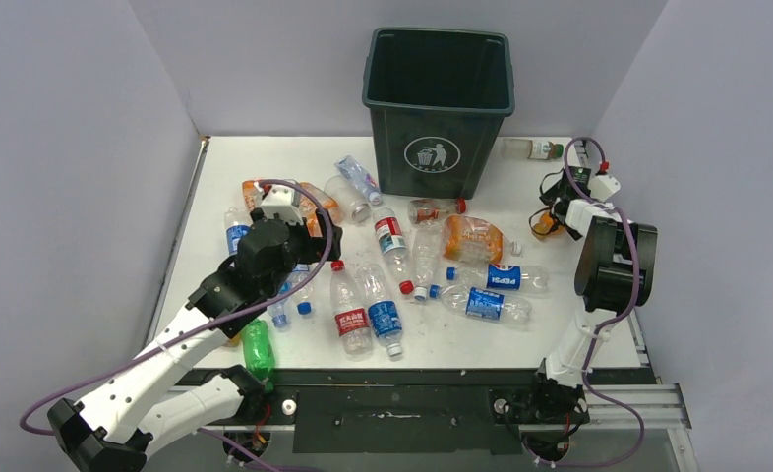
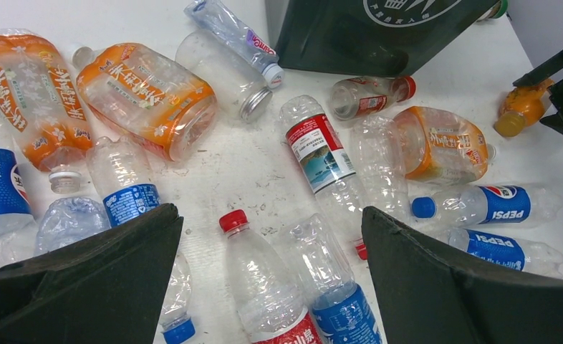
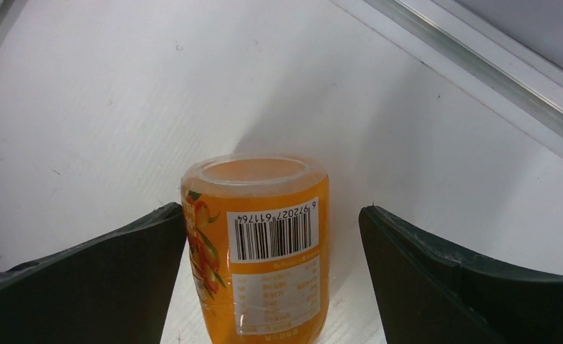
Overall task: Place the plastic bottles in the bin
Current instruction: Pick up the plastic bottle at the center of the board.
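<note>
Your right gripper stood wide open with a small orange bottle between its fingers, one finger perhaps just touching it. Your left gripper was also spread wide, holding nothing, above the scattered plastic bottles on the bench. A red-capped one lay well below its fingers. Ahead of it and to the right stood the bin.
</note>
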Tool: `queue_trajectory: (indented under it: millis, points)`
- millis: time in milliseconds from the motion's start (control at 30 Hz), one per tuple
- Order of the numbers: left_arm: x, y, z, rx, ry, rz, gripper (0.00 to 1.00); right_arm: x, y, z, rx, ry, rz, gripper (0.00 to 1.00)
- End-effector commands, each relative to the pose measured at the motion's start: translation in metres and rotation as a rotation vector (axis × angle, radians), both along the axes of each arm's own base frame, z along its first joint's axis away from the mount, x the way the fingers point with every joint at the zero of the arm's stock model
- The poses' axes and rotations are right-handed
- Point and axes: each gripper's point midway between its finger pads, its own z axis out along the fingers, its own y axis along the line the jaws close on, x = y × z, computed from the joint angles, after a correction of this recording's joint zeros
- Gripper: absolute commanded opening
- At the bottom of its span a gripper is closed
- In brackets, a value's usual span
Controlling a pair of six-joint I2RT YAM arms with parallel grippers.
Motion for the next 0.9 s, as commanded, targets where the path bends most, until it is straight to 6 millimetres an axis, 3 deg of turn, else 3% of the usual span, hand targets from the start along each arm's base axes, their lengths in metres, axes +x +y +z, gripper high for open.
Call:
queue_trajectory:
  millis: [0,133,233,367,467,567,700,800,867]
  points:
    - [0.002,0.004,0.027,-0.063,-0.081,0.024,0.96,0.009,-0.001,0.005,0.015,-0.02,0.023,0.87]
    - [0.002,0.004,0.028,-0.063,-0.084,0.026,0.96,0.009,0.006,0.0,0.055,-0.033,0.048,0.7]
    - [0.002,0.006,0.028,-0.063,-0.088,0.032,0.96,0.007,0.012,0.01,0.079,-0.077,0.055,0.55]
    - [0.001,0.007,0.029,-0.072,-0.102,0.038,0.96,-0.001,0.024,0.05,0.1,-0.21,0.045,0.49]
    - [0.0,0.009,0.032,-0.089,-0.123,0.04,0.96,-0.014,0.039,0.098,0.122,-0.368,0.037,0.46]
    - [0.0,0.017,0.036,-0.13,-0.155,0.083,0.96,-0.035,0.065,0.148,0.146,-0.509,0.055,0.42]
    - [-0.002,0.024,0.043,-0.198,-0.209,0.119,0.96,-0.078,0.109,0.193,0.187,-0.665,0.145,0.36]
    - [-0.008,0.018,0.05,-0.307,-0.25,0.085,0.96,-0.115,0.165,0.218,0.282,-0.817,0.334,0.33]
    - [-0.014,0.002,0.07,-0.448,-0.317,-0.001,0.96,-0.144,0.193,0.242,0.339,-0.94,0.441,0.24]
